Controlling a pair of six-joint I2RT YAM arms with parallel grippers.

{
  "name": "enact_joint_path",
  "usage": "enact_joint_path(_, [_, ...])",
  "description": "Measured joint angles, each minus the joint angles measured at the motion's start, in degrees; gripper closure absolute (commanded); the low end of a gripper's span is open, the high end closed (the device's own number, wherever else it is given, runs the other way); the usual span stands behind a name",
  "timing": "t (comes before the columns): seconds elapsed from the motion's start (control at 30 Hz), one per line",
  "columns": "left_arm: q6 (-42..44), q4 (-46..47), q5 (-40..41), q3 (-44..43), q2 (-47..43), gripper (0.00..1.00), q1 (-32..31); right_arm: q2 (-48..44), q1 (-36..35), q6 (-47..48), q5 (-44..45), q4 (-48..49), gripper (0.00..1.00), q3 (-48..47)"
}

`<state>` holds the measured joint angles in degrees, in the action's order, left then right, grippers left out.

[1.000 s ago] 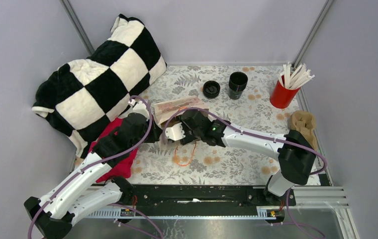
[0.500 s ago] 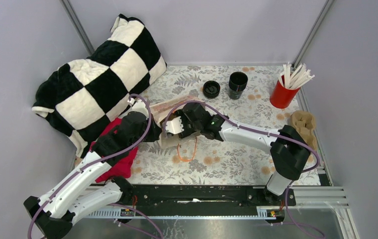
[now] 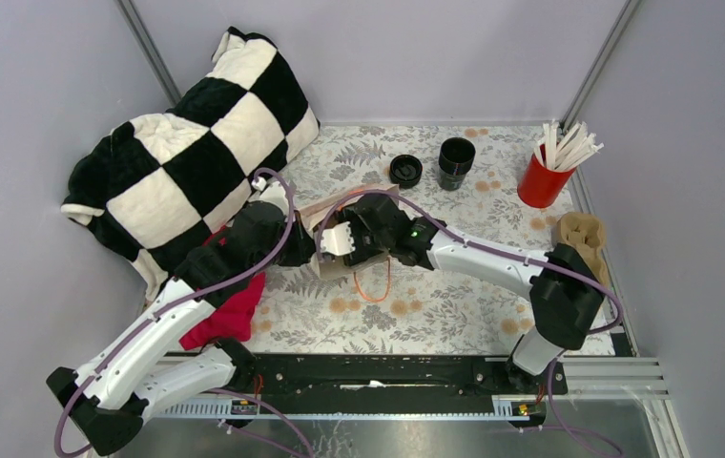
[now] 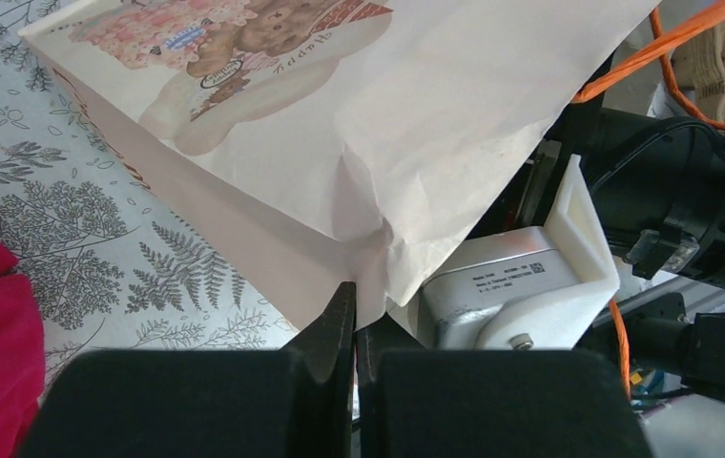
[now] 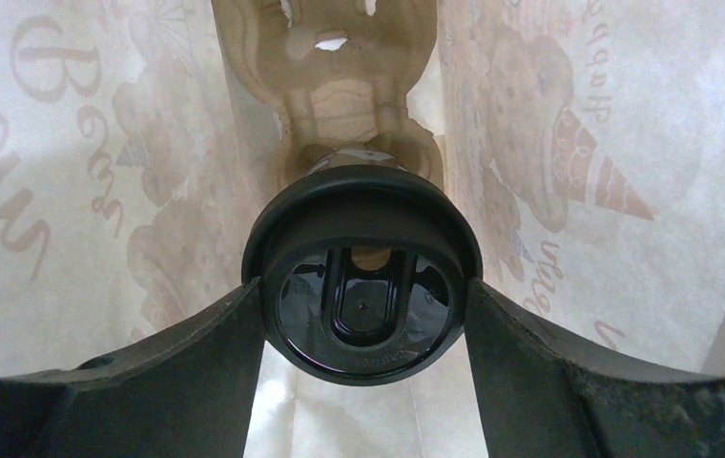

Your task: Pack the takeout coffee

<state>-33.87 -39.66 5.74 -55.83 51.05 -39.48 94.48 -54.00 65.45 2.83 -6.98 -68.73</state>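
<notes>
A black-and-cream checkered plush blanket [image 3: 187, 153] is heaped at the far left of a floral-patterned counter [image 3: 454, 305], with a crumpled red cloth [image 3: 230, 310] just near of it. The left arm [image 3: 173, 320] reaches over the red cloth toward the middle of the counter. Its jaws are closed, pinching a creased edge of a white paper bag printed with a brown bear [image 4: 416, 124]. The bag's mouth is turned to the right, and the right arm [image 3: 492, 262] reaches into it from that side. In the right wrist view, the right jaws sit inside the bag and grip a small black disposable cup with a round black lid [image 5: 363, 286], one finger pressed on each side of the lid's rim. Deeper in the bag, just past the cup, is a brown moulded pulp carrier [image 5: 344, 95]; whether the cup rests in it cannot be told. The bag's orange cord handle hangs off its near side. Farther back stand a squat stack of black lids [image 3: 405, 170] and, just to its right, a taller stack of lidless black cups [image 3: 456, 160]. At the far right is a red cup holding white sticks [image 3: 542, 181], with a second brown pulp carrier [image 3: 583, 234] near of it.
</notes>
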Motion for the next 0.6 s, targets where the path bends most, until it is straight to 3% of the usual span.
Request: enact_joint_path(0.6, [1.1,-8.7,-6.6,-3.2,0.5,1.0,0.0,-5.7,-4.1,0.5,-2.4,-16.5,0.66,-2.6])
